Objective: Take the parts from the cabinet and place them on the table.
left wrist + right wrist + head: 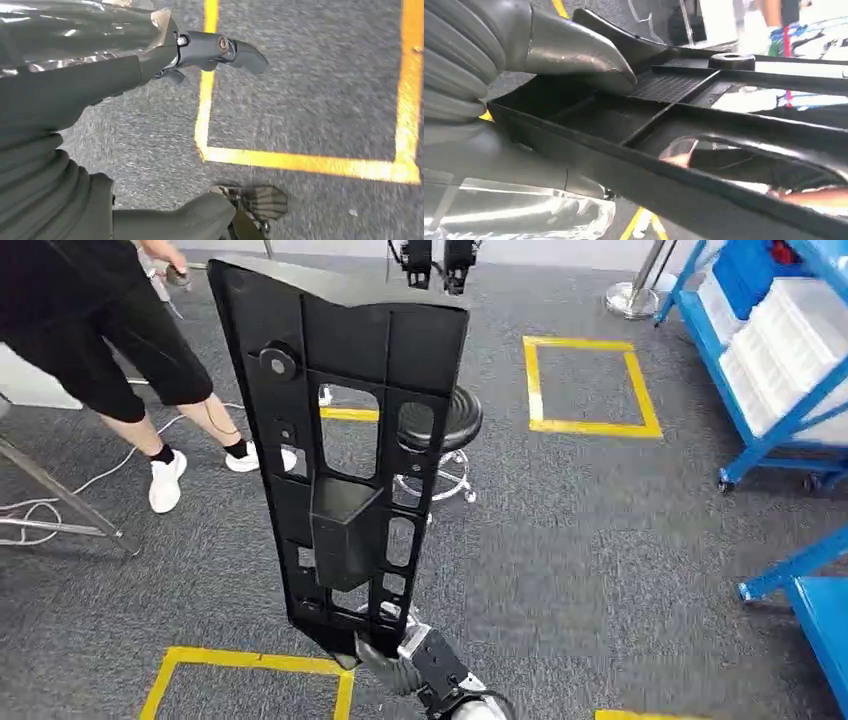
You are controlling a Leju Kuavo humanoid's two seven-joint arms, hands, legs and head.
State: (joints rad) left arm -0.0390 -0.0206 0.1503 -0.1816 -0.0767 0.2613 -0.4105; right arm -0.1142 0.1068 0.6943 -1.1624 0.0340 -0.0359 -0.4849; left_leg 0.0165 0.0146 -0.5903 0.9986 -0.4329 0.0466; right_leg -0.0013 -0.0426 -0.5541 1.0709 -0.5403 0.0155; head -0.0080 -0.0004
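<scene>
Right hand point(385, 658) is gripping the narrow lower end of the black plastic part point(340, 440), holding it upright with a slight tilt over the grey carpet point(600, 540). Right wrist view: thumb point(574, 55) is pressing on the part's ribbed inner face. Left hand point(210, 50) is hanging above the carpet and yellow floor tape point(300, 162), fingers apart, holding nothing. A person point(110, 340) is standing behind the part, beside a black stool point(450, 425). Blue rack point(770, 350) is sitting at the right.
</scene>
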